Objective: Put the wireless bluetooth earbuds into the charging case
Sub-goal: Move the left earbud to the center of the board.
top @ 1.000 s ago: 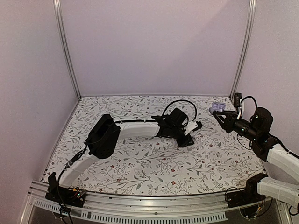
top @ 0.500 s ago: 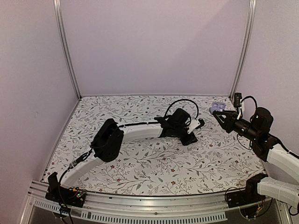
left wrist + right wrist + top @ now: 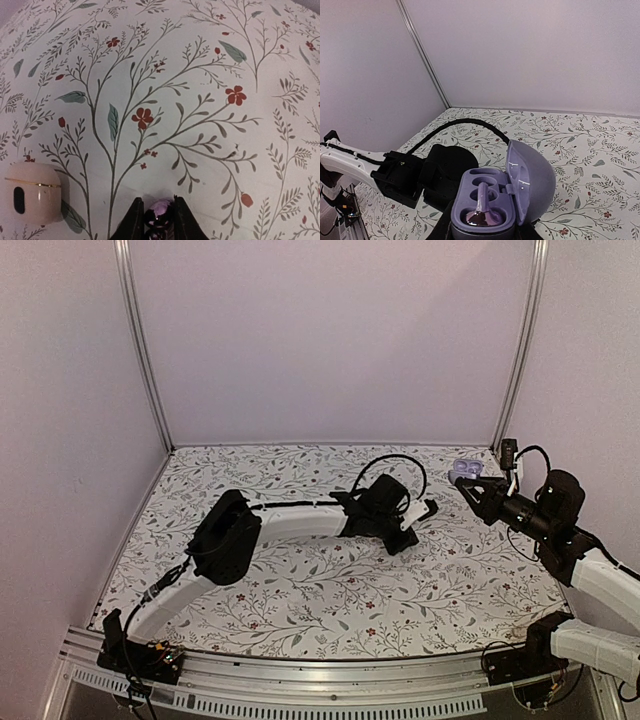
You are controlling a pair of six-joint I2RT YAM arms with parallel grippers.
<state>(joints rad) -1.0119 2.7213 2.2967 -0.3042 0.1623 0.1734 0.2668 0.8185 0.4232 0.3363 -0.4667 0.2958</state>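
Observation:
My left gripper [image 3: 158, 202] is low over the floral table, its jaws shut on a glossy purple earbud [image 3: 159, 215]. From above, that gripper [image 3: 424, 510] sits right of the table's middle. My right gripper [image 3: 487, 234] is shut on the purple charging case [image 3: 532, 180] and holds it above the table with the lid swung open. One purple earbud [image 3: 482, 207] lies in a slot of the case, and the slot beside it is empty. In the top view the case [image 3: 464, 468] hangs at the far right, apart from the left gripper.
A cream-white closed case [image 3: 32, 192] with a thin gold seam lies on the table to the left of my left gripper. The left arm's black cable [image 3: 390, 462] arches over its wrist. Grey walls and metal posts [image 3: 515, 350] close in the table.
My left gripper's jaws have closed on the purple earbud, and the left arm has shifted slightly to the right. The right arm and the case have not moved.

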